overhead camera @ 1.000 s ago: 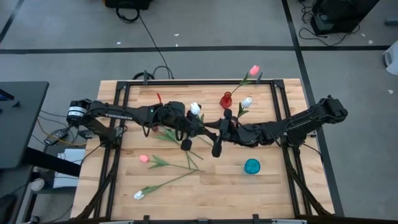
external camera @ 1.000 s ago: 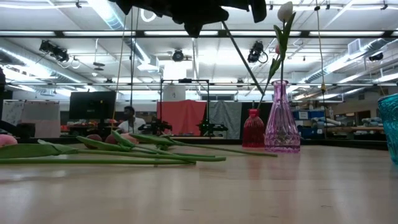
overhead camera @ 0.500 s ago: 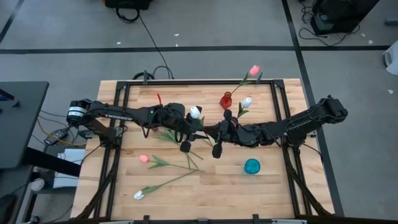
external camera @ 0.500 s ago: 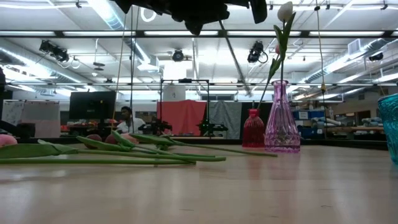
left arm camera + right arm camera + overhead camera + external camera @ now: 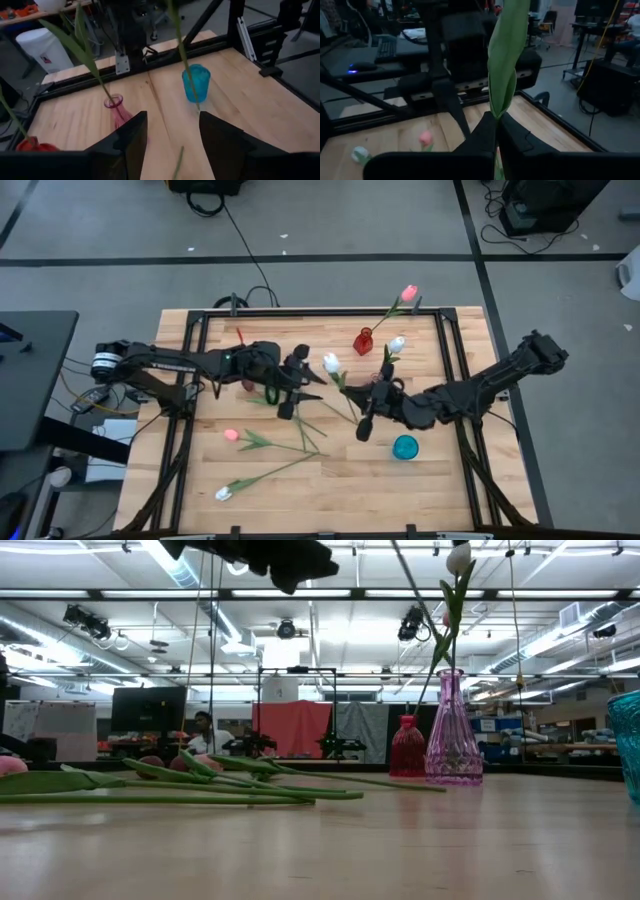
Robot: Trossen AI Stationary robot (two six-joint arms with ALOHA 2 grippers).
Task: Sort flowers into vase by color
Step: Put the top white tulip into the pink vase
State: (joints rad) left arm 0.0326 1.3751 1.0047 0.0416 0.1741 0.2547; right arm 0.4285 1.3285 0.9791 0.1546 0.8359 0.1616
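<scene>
The left gripper point(image 5: 301, 370), fingers now spread, is backing away from the right gripper. The right gripper point(image 5: 368, 392) is pinching the white-headed artificial tulip point(image 5: 331, 363) it took over, now just below the small red glass vase.

The desk point(image 5: 330, 485) is pale wood with a visible grain and a dull sheen, edged by a matt black metal frame point(image 5: 445, 340). The pink vase point(image 5: 452, 735) and red vase point(image 5: 406, 748) look like glossy see-through glass, as does the teal cup point(image 5: 195, 83). The tulip leaf point(image 5: 502, 60) appears smooth, matt, plastic-like.
</scene>
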